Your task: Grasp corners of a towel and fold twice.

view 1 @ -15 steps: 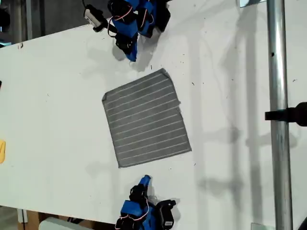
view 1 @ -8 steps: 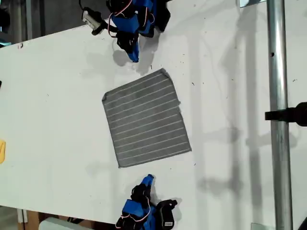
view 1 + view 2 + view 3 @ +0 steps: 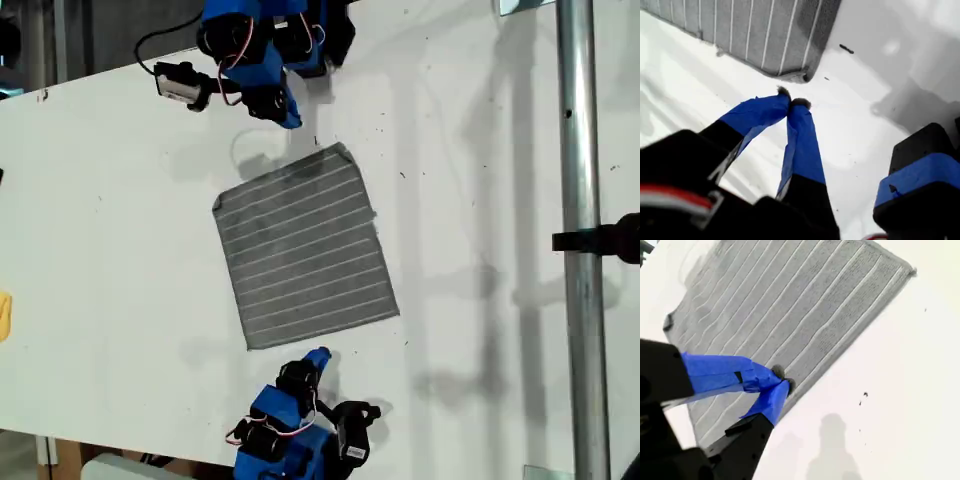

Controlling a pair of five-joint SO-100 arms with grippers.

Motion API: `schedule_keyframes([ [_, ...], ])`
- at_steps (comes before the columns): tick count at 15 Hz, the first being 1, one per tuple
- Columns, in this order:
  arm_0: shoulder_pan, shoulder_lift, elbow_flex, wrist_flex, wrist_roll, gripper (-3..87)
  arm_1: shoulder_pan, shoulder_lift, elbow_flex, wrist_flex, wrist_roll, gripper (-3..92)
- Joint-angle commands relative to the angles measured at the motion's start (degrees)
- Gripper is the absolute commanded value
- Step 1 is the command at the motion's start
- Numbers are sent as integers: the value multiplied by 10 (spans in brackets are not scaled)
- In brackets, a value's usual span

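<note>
grey towel flat, both jaws closed on nothing

at the exterior view's left edge you have a sliver of something yellow (image 3: 3,316) on the white table (image 3: 120,250). moving right, the towel (image 3: 305,245) lies spread flat near the table's middle, slightly turned, its white stripes running across the view.

above it in that view, my first gripper (image 3: 292,118) sits just off the towel's top corner (image 3: 340,150). the first wrist view shows its blue tips pressed together with nothing between them, close to that corner but apart from it.

below the towel, my second gripper (image 3: 320,355) is at the near edge. its tips meet too. in the second wrist view they overlap the hem, and you cannot tell whether they touch the cloth.

far right stands a metal pole (image 3: 580,150).
</note>
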Motion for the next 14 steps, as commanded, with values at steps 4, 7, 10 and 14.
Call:
schedule_keyframes([
  [4,54,-248,-282,45,4,-29,-62,-150,-163,27,7,86],
  [7,57,-251,-284,53,4,-27,-33,-137,-43,-57,-42,310],
  [10,61,-252,-284,58,-4,-27,2,-138,139,-212,-62,317],
  [14,62,-253,-287,62,-5,-27,-8,-175,197,-324,-63,298],
])
